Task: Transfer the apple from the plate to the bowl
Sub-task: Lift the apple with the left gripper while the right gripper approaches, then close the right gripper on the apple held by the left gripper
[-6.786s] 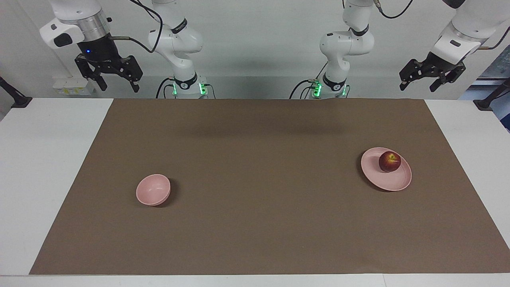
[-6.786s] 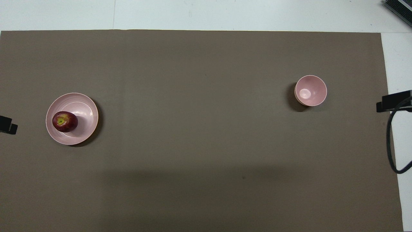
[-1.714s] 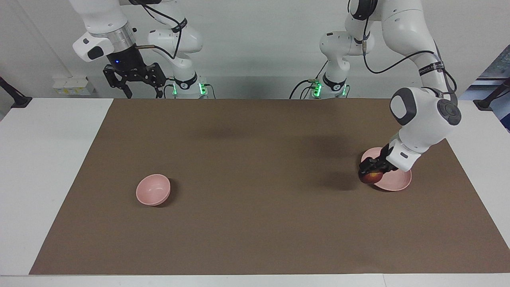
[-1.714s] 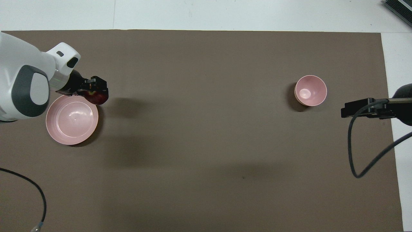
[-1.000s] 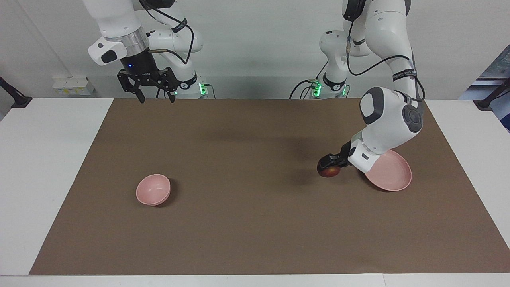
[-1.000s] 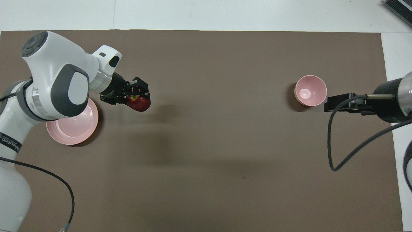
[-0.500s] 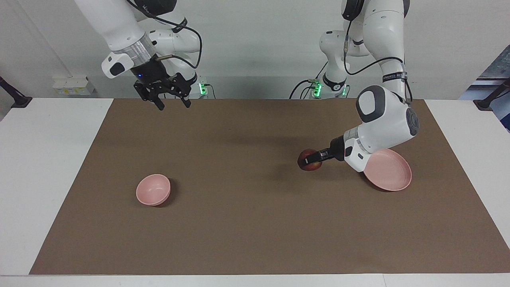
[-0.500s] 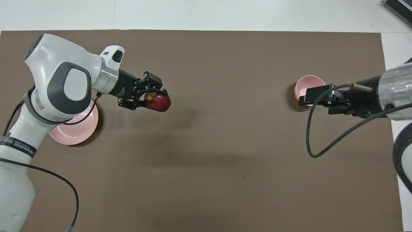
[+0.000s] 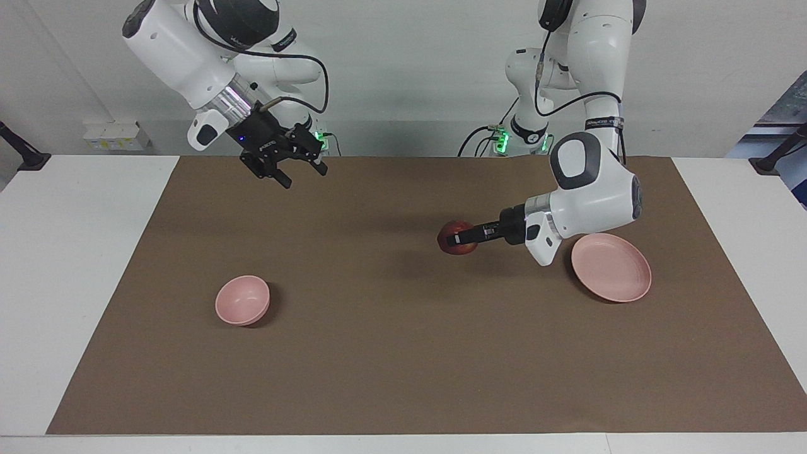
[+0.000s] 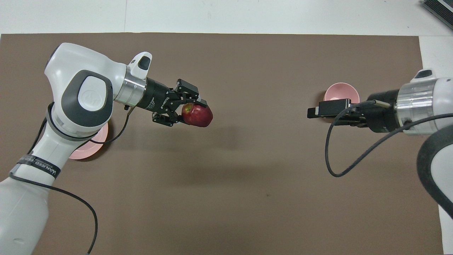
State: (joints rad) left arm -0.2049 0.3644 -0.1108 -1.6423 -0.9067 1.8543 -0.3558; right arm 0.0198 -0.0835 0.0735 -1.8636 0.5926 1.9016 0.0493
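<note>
My left gripper [image 9: 455, 240] is shut on the dark red apple [image 9: 455, 227] and holds it in the air over the brown mat, between the plate and the middle of the table. The gripper [image 10: 193, 112] and apple [image 10: 200, 117] also show in the overhead view. The flat pink plate [image 9: 611, 268] lies bare at the left arm's end; in the overhead view the arm covers most of the plate [image 10: 85, 154]. The small pink bowl [image 9: 243, 300] stands at the right arm's end. My right gripper [image 9: 291, 171] is open and empty in the air; seen from above, the gripper [image 10: 315, 111] overlaps the bowl [image 10: 339, 91].
A brown mat [image 9: 391, 353] covers most of the white table [image 9: 69, 252]. Black cables hang from both arms, one [image 10: 339, 159] looping under the right wrist.
My left gripper has carried the apple further from the plate toward the middle of the table. My right gripper has come lower and toward the middle, over the mat.
</note>
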